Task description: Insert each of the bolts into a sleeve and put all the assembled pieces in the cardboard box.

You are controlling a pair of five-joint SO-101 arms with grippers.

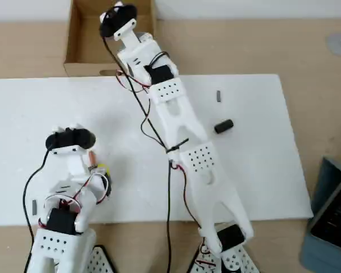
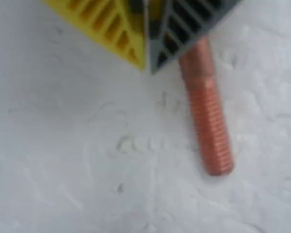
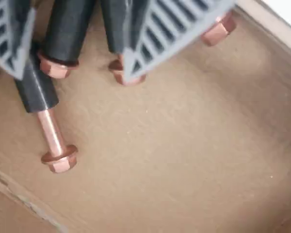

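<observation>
— Where does the cardboard box (image 1: 74,51) stand?
— Behind the left half of the white board (image 1: 261,187). My right gripper (image 3: 75,63) hangs inside it, above the assembled pieces (image 3: 48,111).
— And on the board?
— One sleeve (image 1: 224,126) lies in its right half. A bolt (image 2: 206,116) is at my left gripper (image 2: 146,63), at the front left.

A robotics workbench, by the look of it, set up in a lab or maker's corner. A tan wooden surface (image 1: 307,51) carries a white foam board (image 1: 256,170). The left arm (image 1: 62,227) and right arm (image 1: 182,119) are white printed plastic, bare wires (image 1: 169,216) trailing. There's a cardboard box (image 1: 74,40) at the back and a grey bin (image 1: 329,227) at the edge.
</observation>
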